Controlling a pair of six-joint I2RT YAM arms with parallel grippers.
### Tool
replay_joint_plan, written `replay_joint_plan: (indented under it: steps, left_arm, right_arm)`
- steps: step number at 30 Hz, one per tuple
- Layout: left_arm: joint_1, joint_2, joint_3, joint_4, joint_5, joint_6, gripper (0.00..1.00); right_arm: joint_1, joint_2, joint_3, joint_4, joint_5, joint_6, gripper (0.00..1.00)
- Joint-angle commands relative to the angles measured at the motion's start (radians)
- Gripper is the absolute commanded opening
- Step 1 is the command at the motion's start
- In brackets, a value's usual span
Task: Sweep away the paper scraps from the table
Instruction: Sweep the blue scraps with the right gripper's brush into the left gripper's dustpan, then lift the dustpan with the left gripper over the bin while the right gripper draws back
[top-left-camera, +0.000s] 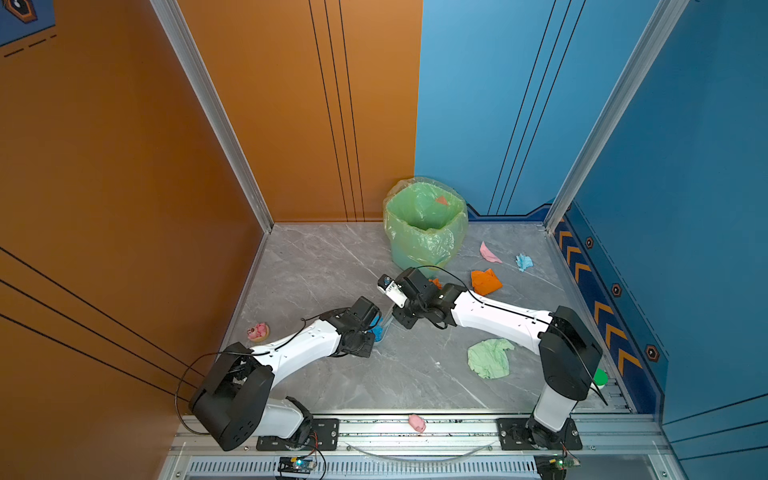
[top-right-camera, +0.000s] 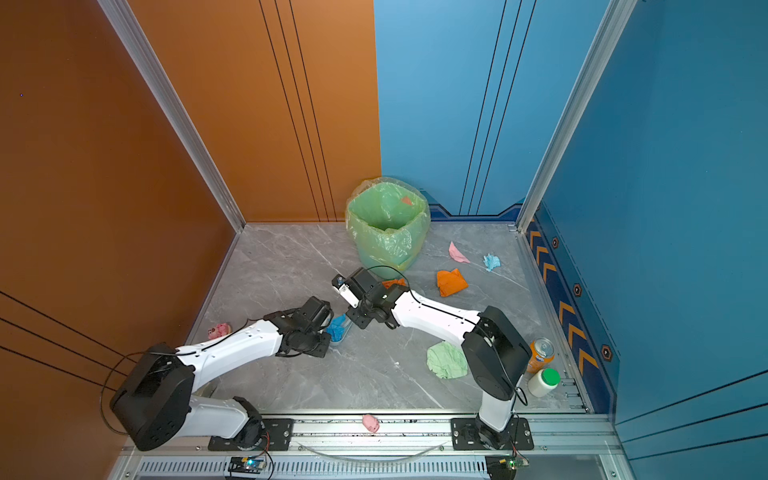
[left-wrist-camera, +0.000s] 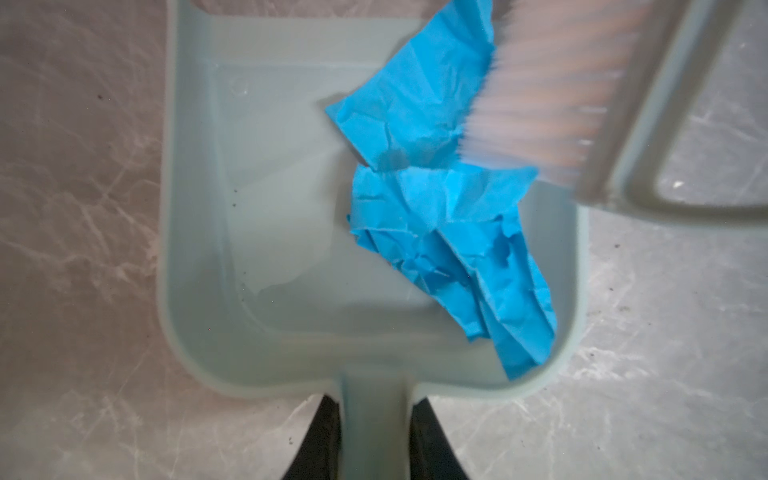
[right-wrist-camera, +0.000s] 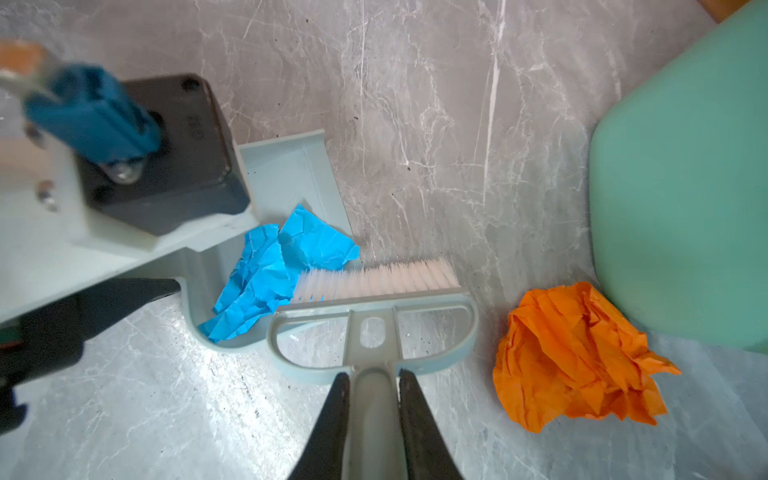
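At 9 o'clock on the table (top-left-camera: 316, 266) the pig toy (top-left-camera: 258, 331) is sitting close to the left rail, apart from my left arm, so I am leaving it alone. My left gripper (left-wrist-camera: 376, 415) is pinching the dustpan (left-wrist-camera: 270, 208) by its handle, fingers pressed together on it. I am keeping the pan low near the table's middle with its open lip facing about 1 o'clock, toward the brush (right-wrist-camera: 374, 282). The blue scrap (left-wrist-camera: 436, 216) is lying inside the pan, bunched along the side wall nearest the brush, one corner reaching the lip. The bristles are touching that corner, and my right gripper (right-wrist-camera: 372, 386) is clamping the brush handle tight from both sides. I am judging this scrap nearly collected.

Just beyond the brush a small orange scrap (right-wrist-camera: 577, 357) is resting beside the foot of the bin (top-left-camera: 415, 249), which is standing at 12 o'clock. From 1 to 2 o'clock a pink scrap (top-left-camera: 489, 252), a pale blue scrap (top-left-camera: 523, 262) and a big orange scrap (top-left-camera: 485, 281) are lying apart on bare table. A green scrap (top-left-camera: 490, 357) is sitting at 4 o'clock beside my right arm.

Bare room is showing at 10 o'clock. Out at the right rail, around 4 o'clock, a can (top-right-camera: 540, 353) and a bottle (top-right-camera: 544, 382) are crowding any wide swing
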Motion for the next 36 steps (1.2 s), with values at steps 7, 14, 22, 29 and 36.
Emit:
replay_joint_plan:
  steps: [7,14,22,29,36]
  left_arm:
    - [0.005,-0.034,-0.064,0.077,-0.043,-0.023,0.0]
    - [0.01,-0.136,-0.072,0.056,-0.111,-0.016,0.0]
    - [0.03,-0.231,-0.039,0.016,-0.142,0.002,0.0]
    - [0.054,-0.267,0.032,-0.029,-0.157,0.021,0.0]
    - [0.088,-0.251,0.165,-0.079,-0.157,0.067,0.0]
  right_arm:
    - [-0.032,-0.073,0.008,-0.04,0.012,0.007,0.0]
    - [-0.055,-0.138,-0.01,-0.043,-0.022,0.018,0.0]
    - [-0.091,-0.231,-0.042,-0.043,-0.071,0.033,0.0]
    - [-0.125,-0.338,-0.086,-0.054,-0.103,0.037,0.0]
    - [-0.162,-0.443,-0.135,-0.064,-0.159,0.058,0.0]
